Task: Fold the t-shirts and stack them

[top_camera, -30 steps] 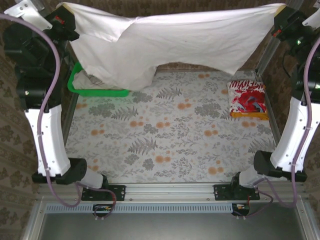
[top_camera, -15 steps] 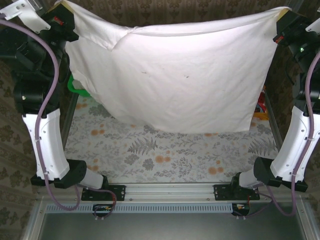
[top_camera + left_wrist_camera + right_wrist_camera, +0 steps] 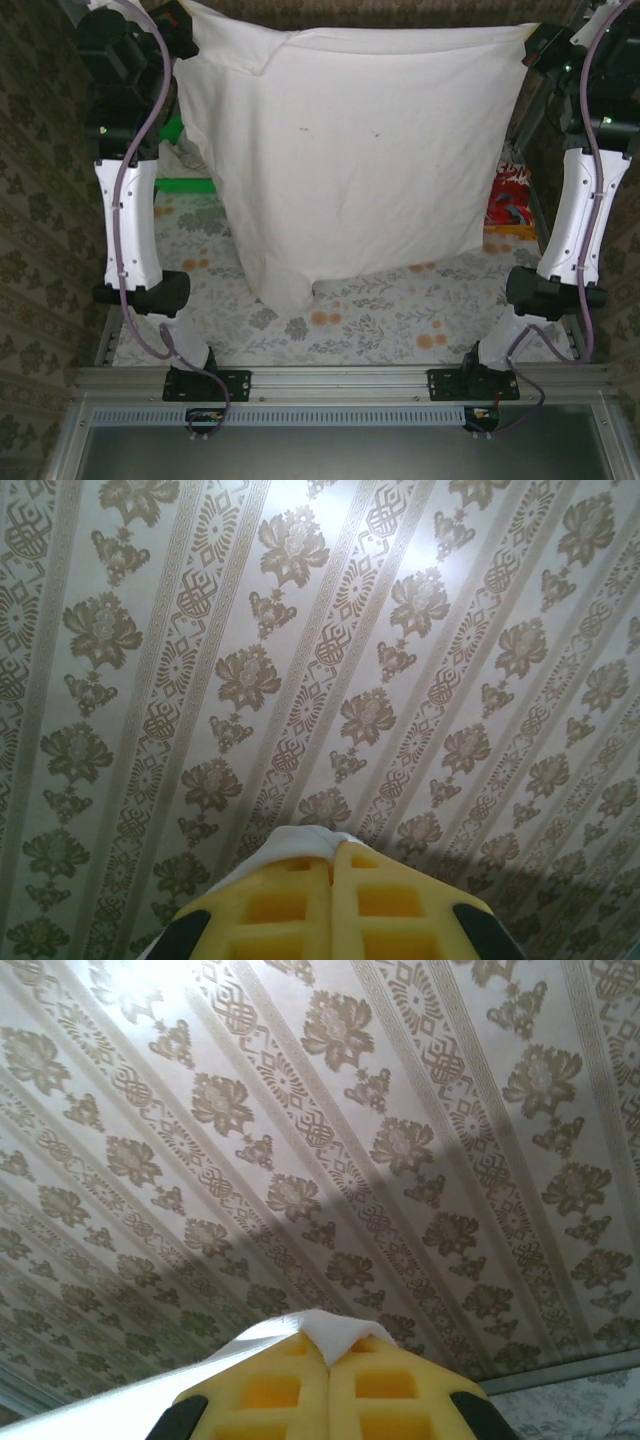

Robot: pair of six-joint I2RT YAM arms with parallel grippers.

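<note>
An off-white t-shirt (image 3: 350, 150) hangs spread like a curtain between my two raised grippers, its lower left corner reaching down to the floral tablecloth (image 3: 400, 320). My left gripper (image 3: 188, 18) is shut on the shirt's upper left corner. The right gripper (image 3: 534, 46) is shut on the upper right corner. In the left wrist view the yellow jaws of the left gripper (image 3: 332, 852) pinch white cloth (image 3: 300, 838). In the right wrist view the right gripper (image 3: 328, 1348) pinches a white cloth tip (image 3: 335, 1328). A folded red-and-white t-shirt (image 3: 510, 198) lies at the right, partly hidden.
A green mesh basket (image 3: 188, 184) stands at the back left, mostly hidden behind the hanging shirt and the left arm. Patterned wallpaper surrounds the table. The metal frame rail (image 3: 340, 378) runs along the near edge.
Both arms have lowered and drawn in. The shirt, bunched and high a second ago, has dropped open and now hangs lower and nearer, covering the basket and part of the folded shirt.
</note>
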